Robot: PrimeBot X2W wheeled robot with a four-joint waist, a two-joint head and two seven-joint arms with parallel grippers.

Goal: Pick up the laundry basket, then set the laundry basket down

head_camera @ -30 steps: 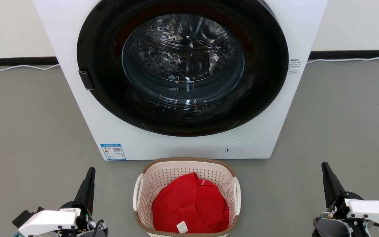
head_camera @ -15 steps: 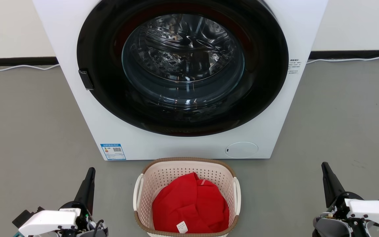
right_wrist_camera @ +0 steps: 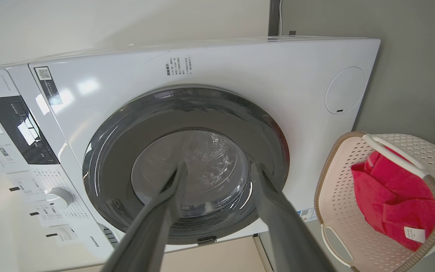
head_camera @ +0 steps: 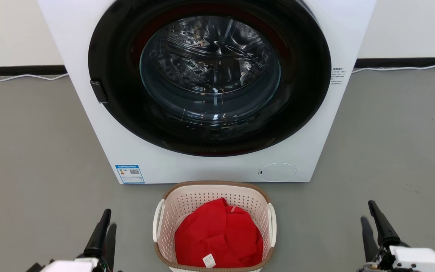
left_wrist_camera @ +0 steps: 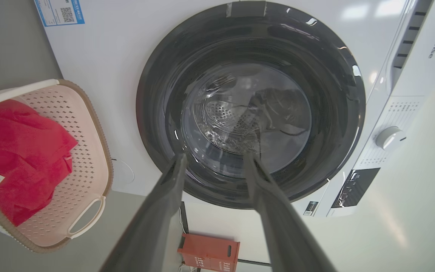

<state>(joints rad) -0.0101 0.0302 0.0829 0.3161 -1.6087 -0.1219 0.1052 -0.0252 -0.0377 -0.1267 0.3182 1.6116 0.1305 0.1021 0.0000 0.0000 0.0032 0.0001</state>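
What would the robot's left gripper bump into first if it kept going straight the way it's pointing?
Probably the washing machine's round glass door: the left gripper aims straight at it. The laundry basket sits off to one side of that line. Depth is hard to judge.

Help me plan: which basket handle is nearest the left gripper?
The left-side handle of the basket, facing the left gripper; the other handle lies beyond the cloth.

White front-loading washing machine (head_camera: 202, 170), dark round door (head_camera: 210, 75), on grey floor (head_camera: 32, 151); red cloth (head_camera: 217, 234) before it.
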